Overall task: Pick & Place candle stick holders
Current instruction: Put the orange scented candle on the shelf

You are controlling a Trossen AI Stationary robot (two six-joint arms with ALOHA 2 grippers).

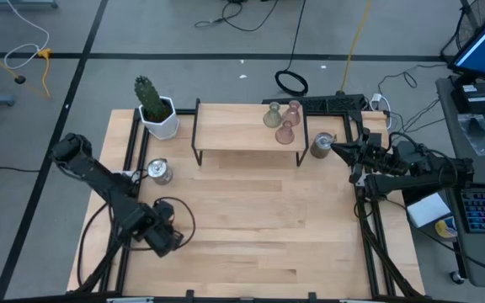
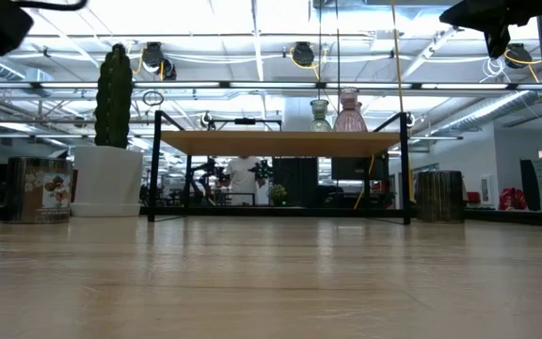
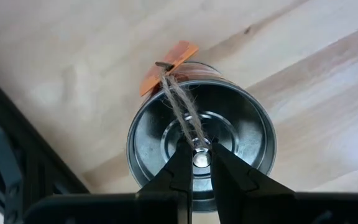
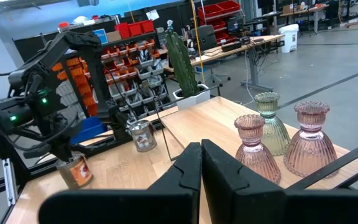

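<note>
Two pale pink holders [image 1: 293, 111] [image 1: 285, 132] and an olive-green one [image 1: 273, 116] stand on the wooden riser shelf [image 1: 226, 135]. One silver cup [image 1: 158, 171] stands on the table by the shelf's left leg, and another [image 1: 322, 145] by its right leg. A third silver cup [image 3: 201, 140], with an orange tag and twine, is under my left gripper [image 3: 201, 149] near the table's front left; it is hidden in the high view. My right gripper [image 1: 337, 148] is shut and empty, raised just right of the right-hand cup. My left gripper comes from above, pointing down into the third cup's top. Its fingertips [image 3: 188, 155] close on the small shiny knob [image 3: 201, 159] at the middle of the cup's sunken lid, beside the twine. I cannot tell whether the cup stands on the table or is lifted.
A white pot with a green cactus [image 1: 154, 109] stands at the far left, beside the shelf. Black frame rails [image 1: 129, 143] run along the table's left and right sides. Bare wood [image 1: 259, 219] lies in the middle and front of the table.
</note>
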